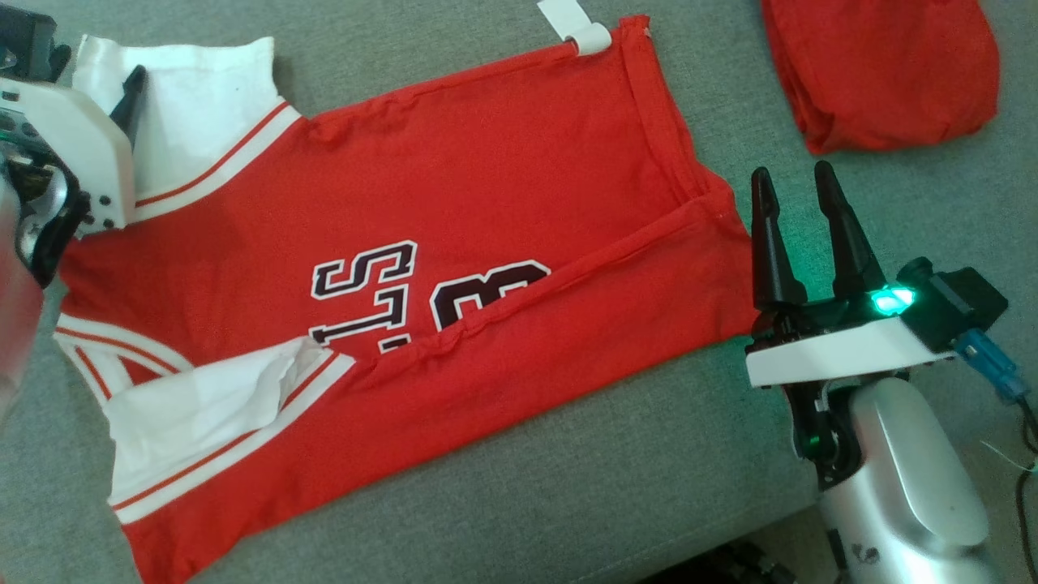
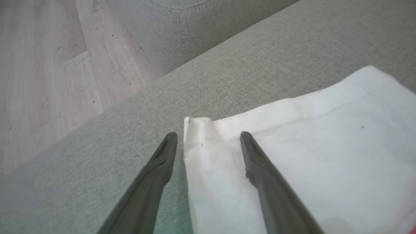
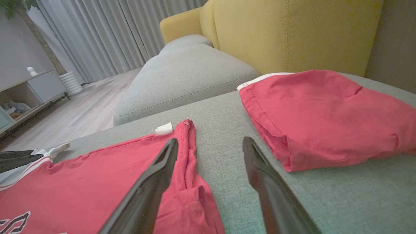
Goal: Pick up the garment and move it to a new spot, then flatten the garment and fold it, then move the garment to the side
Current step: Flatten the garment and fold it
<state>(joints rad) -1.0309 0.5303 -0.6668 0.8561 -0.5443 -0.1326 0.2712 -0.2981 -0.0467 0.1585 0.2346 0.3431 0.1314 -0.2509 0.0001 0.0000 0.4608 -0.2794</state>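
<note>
Home living room — grey sofa (image 3: 185, 71), curtains (image 3: 97, 32), wood floor (image 2: 42, 65), low cabinet (image 3: 42, 86).

Before me: grey fabric sofa seat (image 1: 568, 454), 2 things on it. Red jersey (image 1: 503, 178) w/ white sleeves lies spread across the middle, one long edge folded over. Folded red garment (image 1: 884, 65) sits far right, apart from it. Wood floor (image 2: 48, 65) past the seat's edge.

Red garment (image 1: 454, 268) flat on grey sofa (image 1: 568, 454), one long edge folded in. Over garment's white sleeve (image 1: 211, 105): left end effector (image 1: 122, 97). Beside garment's hem: right end effector (image 1: 792, 172), fingers apart. Folded red cloth (image 1: 884, 73) beyond that hem.
</note>
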